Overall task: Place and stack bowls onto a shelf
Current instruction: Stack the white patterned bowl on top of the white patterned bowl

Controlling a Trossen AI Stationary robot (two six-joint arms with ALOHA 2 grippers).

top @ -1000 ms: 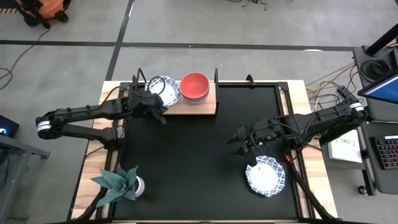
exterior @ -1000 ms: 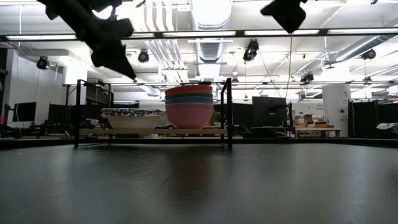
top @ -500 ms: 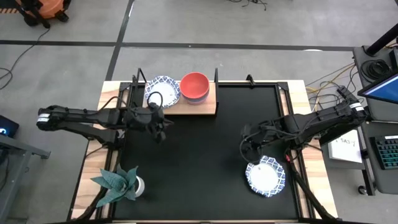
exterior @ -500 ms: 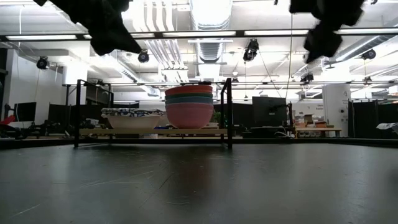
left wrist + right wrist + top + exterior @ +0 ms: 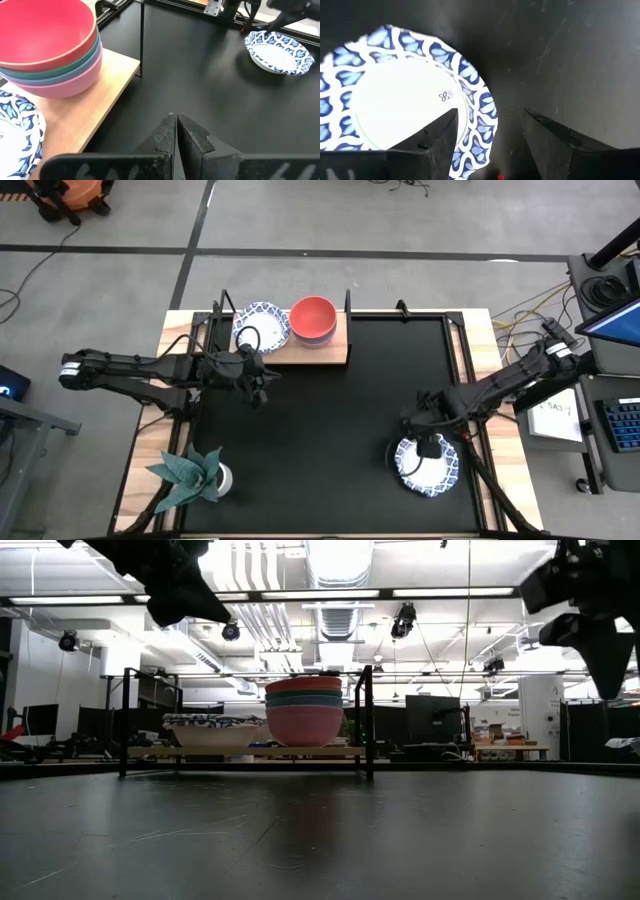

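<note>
The shelf (image 5: 318, 352) stands at the table's far edge. On its board rest a white bowl with a blue-patterned rim (image 5: 262, 325) and, beside it, a stack of plain bowls (image 5: 313, 318) with the red one on top. My left gripper (image 5: 258, 388) hangs shut above the mat, just in front of the shelf. Another blue-patterned bowl (image 5: 430, 467) rests on the mat at the near right. My right gripper (image 5: 490, 122) points down, open, above that bowl's rim. One finger (image 5: 437, 137) is over the bowl's inside, the other (image 5: 555, 142) over the mat outside.
A potted green plant (image 5: 190, 473) stands at the near left corner of the black mat (image 5: 330, 430). The shelf's thin black posts (image 5: 367, 720) rise at its ends. Bare mat lies between the two arms.
My left gripper has drawn back from the shelf toward the near edge and then kept still. My right gripper has tipped from slanting to pointing straight down. It has moved toward the near edge and down, to above the patterned bowl on the mat. That gripper stays open.
</note>
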